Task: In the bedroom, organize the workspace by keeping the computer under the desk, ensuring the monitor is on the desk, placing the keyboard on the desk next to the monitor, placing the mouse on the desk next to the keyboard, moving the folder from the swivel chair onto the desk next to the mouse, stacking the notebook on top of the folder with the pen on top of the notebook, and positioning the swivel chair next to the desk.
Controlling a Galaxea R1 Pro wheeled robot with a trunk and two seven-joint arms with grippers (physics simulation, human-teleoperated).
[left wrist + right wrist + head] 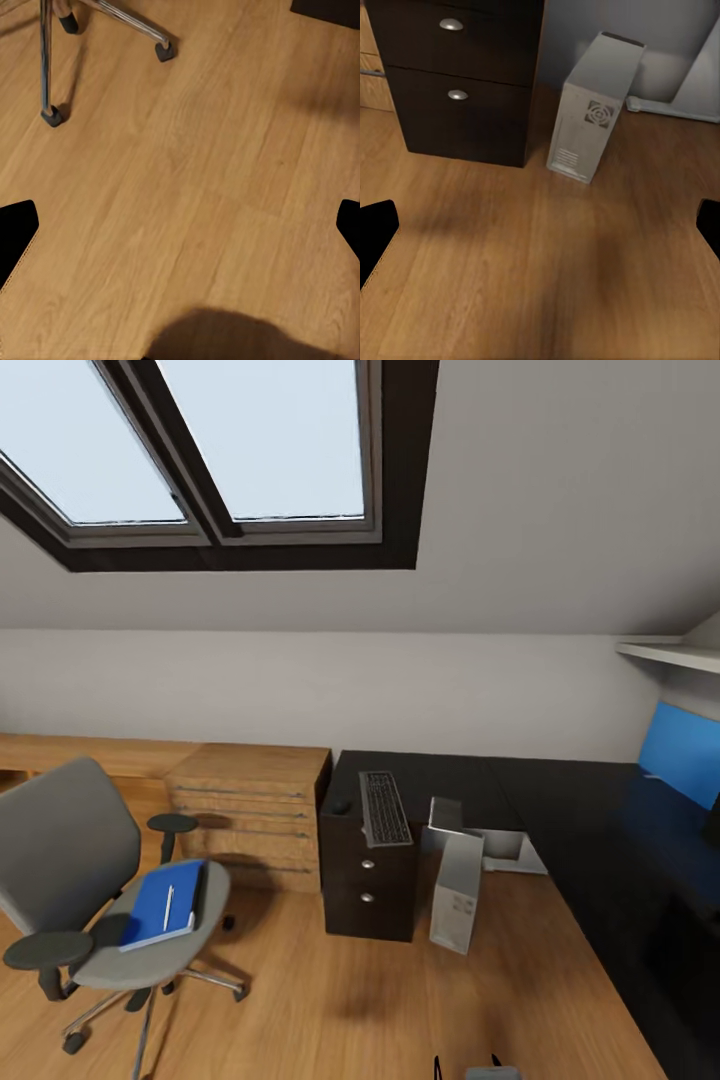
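Two gripper fingertips frame each wrist view, dark and set wide apart with nothing between them. The left gripper (180,225) hangs open over bare wooden floor (195,187), near the chrome legs and casters of the swivel chair (52,60). The right gripper (540,225) is open too, above the floor in front of the desk drawers (465,82) with their round silver knobs.

From the head view, the grey swivel chair (70,860) stands on the floor well apart from the desk (560,810), beside a light wood cabinet (250,800). On the chair seat lies the blue folder (150,915). The notebook cannot be told apart there; the pen (168,908), a thin white stick, rests on top of the stack.

The black L-shaped desk fills the room's right corner under a sloped ceiling with a skylight (200,440). The keyboard (384,808) lies at the desk's left end, above the drawers, reaching the front edge. The mouse (341,806) sits just beside it, near the left edge. The computer (457,895), a pale tower, stands upright on the floor under the desk, just beside the drawers. Along the desk's right-hand wing, a bright blue screen of the monitor (685,755) shows.
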